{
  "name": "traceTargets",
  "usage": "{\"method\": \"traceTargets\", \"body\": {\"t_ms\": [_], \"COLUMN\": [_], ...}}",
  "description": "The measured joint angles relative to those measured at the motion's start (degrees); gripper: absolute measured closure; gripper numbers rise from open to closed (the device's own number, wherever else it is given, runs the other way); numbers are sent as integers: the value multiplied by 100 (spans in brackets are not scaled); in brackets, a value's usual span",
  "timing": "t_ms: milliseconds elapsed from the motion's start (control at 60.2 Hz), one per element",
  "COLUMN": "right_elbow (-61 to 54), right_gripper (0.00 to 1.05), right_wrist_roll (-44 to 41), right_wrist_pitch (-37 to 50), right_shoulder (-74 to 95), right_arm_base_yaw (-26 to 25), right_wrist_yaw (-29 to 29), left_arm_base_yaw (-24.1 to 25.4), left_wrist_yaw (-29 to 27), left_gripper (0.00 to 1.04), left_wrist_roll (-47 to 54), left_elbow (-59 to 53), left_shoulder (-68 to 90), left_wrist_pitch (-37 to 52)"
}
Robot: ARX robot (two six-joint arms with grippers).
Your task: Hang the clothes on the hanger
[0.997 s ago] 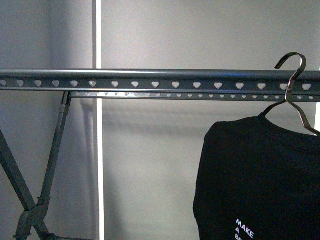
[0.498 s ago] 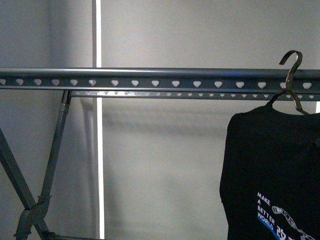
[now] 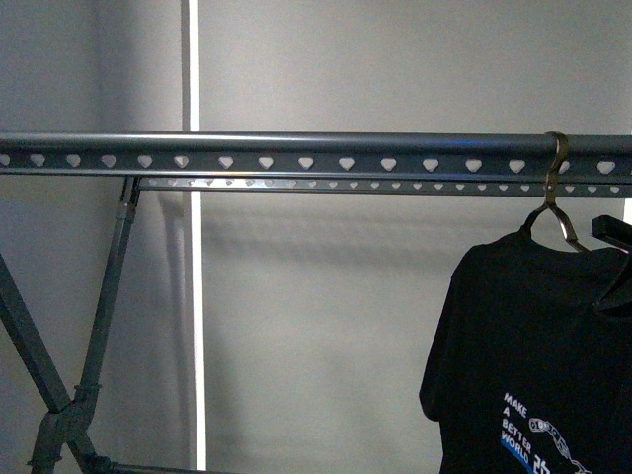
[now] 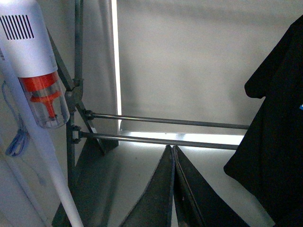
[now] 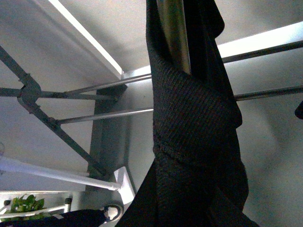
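The hanger is a long dark grey rail with heart-shaped holes, running across the front view. The black T-shirt with white and blue words hangs at the far right on a thin metal wire frame. The frame's hook sits over the rail. My right gripper is shut on the T-shirt; only a dark part of it shows by the shirt's shoulder. In the right wrist view black cloth hides the jaws. My left gripper is shut and empty, low down, apart from the shirt.
The rack's grey crossed legs stand at the left, with lower cross bars between them. A white stick vacuum with an orange part leans beside the left leg. A grey wall lies behind.
The wire hook was raised above the rail and has come down onto it. The T-shirt has swung a little and now hangs lower at the right.
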Motion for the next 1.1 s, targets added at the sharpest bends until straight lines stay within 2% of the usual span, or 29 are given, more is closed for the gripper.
{"method": "traceTargets", "body": {"t_ms": [66,100,216,282,332,432,548,581,648,681,731,781,814,880,914,997,1096], "right_elbow": [-179,-304,-909,-1545,-2092,-2968,-4048,-4358,-4981,-5445,-5917,-6371,-6863,-7418,-7672,-7750,-7781], "right_gripper": [96,92,72,56,43,26,7,6,8,8,20,29,38,48,57,78,94], "right_wrist_roll": [-59,-116,-551,-911,-1060,-986,-525,-389,-164,-127,-612,-938,-1163,-1296,-1381,-1451,-1478], "right_wrist_pitch": [223,356,1167,2168,2920,3740,3823,3711,3438,3010,1832,1449,1482,1526,1526,1539,1574], "right_shoulder": [-22,-50,-275,-697,-1252,-2382,-3928,-4393,-5346,-6190,-7418,-8216,-8789,-9226,-9346,-9427,-9543], "right_arm_base_yaw": [22,37,98,109,83,-2,-55,-44,76,310,610,664,673,680,686,691,691], "right_wrist_yaw": [68,144,697,1193,1331,1123,632,546,566,914,1606,1779,1888,1888,1886,1886,1886], "left_arm_base_yaw": [2,2,2,2,2,2,2,2,2,2,2,2,2,2,2,2,2], "left_wrist_yaw": [0,0,11,2,7,9,9,9,9,9,11,4,2,20,17,13,15], "left_gripper": [101,101,101,101,101,101,101,101,101,101,101,101,101,101,101,101,101], "left_wrist_roll": [0,0,4,2,2,2,2,2,2,2,2,2,0,2,2,0,2], "left_elbow": [-39,-59,-181,-181,-181,-181,-181,-181,-181,-181,-181,-179,-179,-179,-179,-179,-179], "left_shoulder": [-151,-221,-385,-577,-732,-918,-1106,-1154,-1244,-1309,-1397,-1716,-2114,-2330,-2350,-2358,-2365], "left_wrist_pitch": [-118,-166,-120,-267,-409,-605,-791,-837,-925,-997,-1086,-1515,-1974,-2059,-2083,-2092,-2092]}}
